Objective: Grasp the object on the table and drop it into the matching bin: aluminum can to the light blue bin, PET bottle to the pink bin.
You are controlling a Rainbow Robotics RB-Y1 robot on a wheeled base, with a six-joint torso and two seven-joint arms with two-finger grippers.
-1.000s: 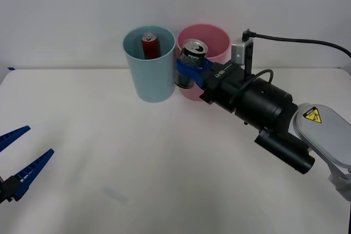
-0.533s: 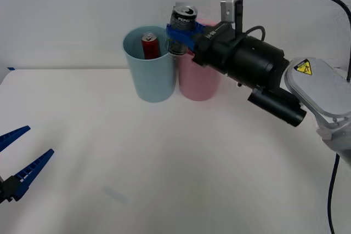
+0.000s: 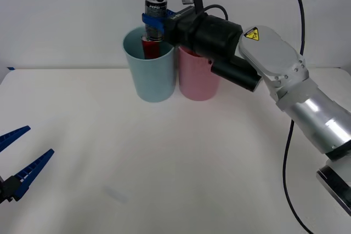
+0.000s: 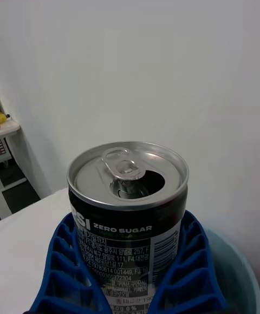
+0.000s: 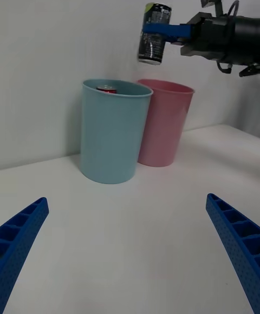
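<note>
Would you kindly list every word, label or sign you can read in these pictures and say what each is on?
"ZERO SUGAR": on the aluminum can, held in the right gripper.
"SI": end of the brand name, just left of that; the rest is hidden.
Small print and numbers below it: too small to read reliably.
Yellow triangular warning sign: on the right arm, symbol only.
Red can in the light blue bin: nothing readable.
</note>
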